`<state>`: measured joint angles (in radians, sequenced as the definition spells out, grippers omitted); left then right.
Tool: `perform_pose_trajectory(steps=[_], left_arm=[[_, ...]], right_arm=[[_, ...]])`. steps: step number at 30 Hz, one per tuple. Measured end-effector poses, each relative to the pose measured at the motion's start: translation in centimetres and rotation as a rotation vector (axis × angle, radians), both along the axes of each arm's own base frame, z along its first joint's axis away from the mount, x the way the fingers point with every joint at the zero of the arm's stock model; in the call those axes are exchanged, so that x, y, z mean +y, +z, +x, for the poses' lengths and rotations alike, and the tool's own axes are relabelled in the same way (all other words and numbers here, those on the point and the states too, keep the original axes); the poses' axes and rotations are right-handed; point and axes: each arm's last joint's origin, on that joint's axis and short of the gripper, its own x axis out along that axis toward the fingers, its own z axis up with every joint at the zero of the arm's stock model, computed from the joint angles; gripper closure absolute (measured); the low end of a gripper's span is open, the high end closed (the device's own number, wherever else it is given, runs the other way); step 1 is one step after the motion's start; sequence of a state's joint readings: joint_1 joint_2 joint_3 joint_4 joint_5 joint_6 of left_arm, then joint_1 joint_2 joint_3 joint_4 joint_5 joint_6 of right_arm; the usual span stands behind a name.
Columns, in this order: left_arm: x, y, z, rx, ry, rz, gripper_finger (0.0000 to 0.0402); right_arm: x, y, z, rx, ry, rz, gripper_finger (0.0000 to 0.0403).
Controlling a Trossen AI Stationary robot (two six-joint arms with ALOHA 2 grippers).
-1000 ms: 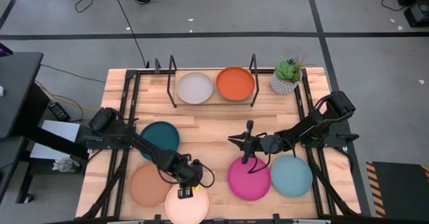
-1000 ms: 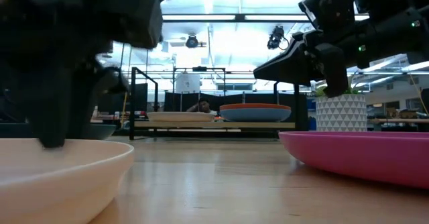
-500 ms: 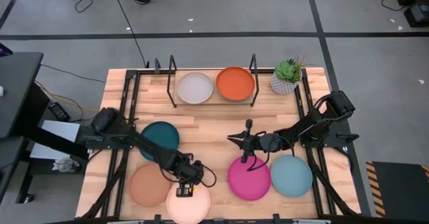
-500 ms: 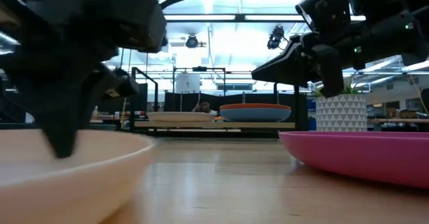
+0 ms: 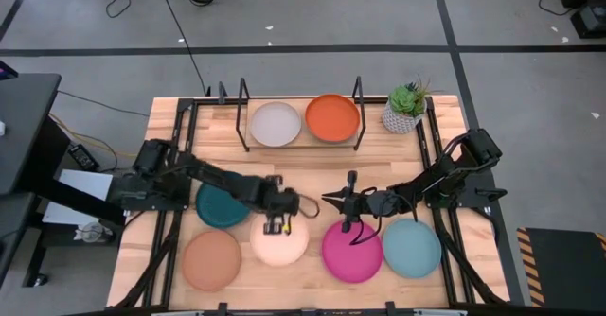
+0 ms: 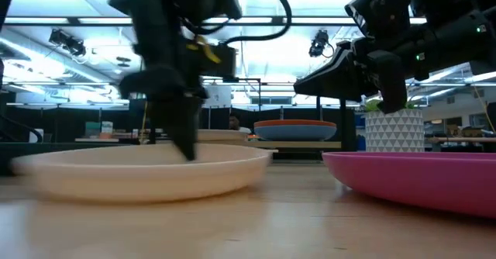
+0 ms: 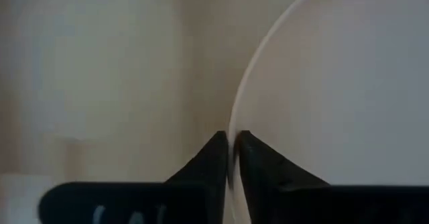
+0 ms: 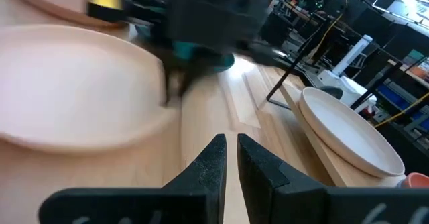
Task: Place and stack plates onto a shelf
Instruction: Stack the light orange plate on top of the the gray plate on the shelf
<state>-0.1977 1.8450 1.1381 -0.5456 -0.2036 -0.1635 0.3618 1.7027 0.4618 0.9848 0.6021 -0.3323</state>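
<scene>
The cream white plate (image 5: 280, 245) sits mid-table between the dark teal plate (image 5: 216, 208) and the pink plate (image 5: 351, 252). My left gripper (image 5: 276, 223) stands over its far rim, shut on it. My right gripper (image 5: 328, 199) hovers shut above the pink plate's far-left side, touching nothing. The tan plate (image 5: 212, 260) and the light teal plate (image 5: 412, 248) lie flat near the near edge. On the shelf (image 5: 305, 136) rest the grey plate (image 5: 276, 124) and the orange plate (image 5: 332, 117), which lies on the blue plate (image 6: 294, 132). My left gripper pinches the cream white plate's far rim (image 7: 236, 127), with one finger inside the plate and one outside. The fingers (image 6: 184, 139) come from above, pointing down. The plate lies about level, low over the table; whether it is lifted clear I cannot tell.
A potted plant (image 5: 404, 108) in a white pot stands at the shelf's right end. Black metal uprights (image 5: 242, 98) close off each end of the shelf. Bare wood lies between the shelf and the plates on the table.
My left gripper has swung from the near edge toward the far edge and the right, taking the cream white plate with it. The plate has gone from beside the tan plate to mid-table, next to the pink plate.
</scene>
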Motion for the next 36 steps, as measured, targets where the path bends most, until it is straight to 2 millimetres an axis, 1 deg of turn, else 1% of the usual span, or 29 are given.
perform_pose_trajectory(steps=[2, 5, 7, 9, 11, 12, 14, 17, 20, 24, 26, 31, 36], left_arm=[[1.2, 0.0, 0.1, 0.0, 0.049, 0.036, 0.0342], [2.5, 0.4, 0.2, 0.023, 0.09, 0.052, 0.031], [3.0, 1.1, 0.5, 0.032, 0.115, 0.05, 0.0286], [2.9, 1.9, 0.9, 0.018, 0.135, 0.046, 0.0263], [2.1, 2.6, 1.3, -0.008, 0.109, 0.023, 0.0246], [1.4, 3.0, 1.5, -0.022, 0.082, 0.0, 0.0241], [-0.4, 3.5, 1.9, -0.068, 0.017, -0.07, 0.0237], [-3.2, 3.7, 1.8, -0.11, -0.054, -0.163, 0.0236], [-5.6, 4.0, 1.6, -0.158, -0.029, -0.225, 0.0236], [-7.8, 4.1, 1.0, -0.173, 0.038, -0.29, 0.0235], [-8.7, 3.7, 0.6, -0.168, 0.044, -0.277, 0.0235], [-10.7, 1.9, 0.1, -0.149, 0.015, -0.198, 0.0245], [-11.0, 0.1, 0.3, -0.12, 0.02, -0.13, 0.0257]], right_arm=[[0.0, -0.1, 0.0, 0.005, -0.002, -0.002, 0.0359], [0.0, -0.2, -0.1, 0.015, -0.005, 0.003, 0.0359], [0.0, -0.2, -0.1, 0.014, -0.008, 0.007, 0.0359], [0.0, -0.2, -0.1, 0.016, -0.008, 0.006, 0.0359], [0.0, -0.2, -0.1, 0.015, -0.01, 0.011, 0.0359], [0.0, -0.2, -0.1, 0.015, -0.01, 0.013, 0.0359], [0.0, -0.2, -0.1, 0.018, -0.011, 0.014, 0.0359], [0.0, -0.3, -0.1, 0.02, -0.011, 0.017, 0.0359], [0.0, -0.3, -0.1, 0.019, -0.011, 0.02, 0.0359], [0.0, -0.3, -0.1, 0.017, -0.013, 0.027, 0.0359], [0.0, -0.3, -0.1, 0.017, -0.013, 0.027, 0.0359], [0.0, -0.2, -0.1, 0.011, -0.012, 0.028, 0.0359], [0.0, -0.2, -0.1, 0.009, -0.011, 0.026, 0.0359]])
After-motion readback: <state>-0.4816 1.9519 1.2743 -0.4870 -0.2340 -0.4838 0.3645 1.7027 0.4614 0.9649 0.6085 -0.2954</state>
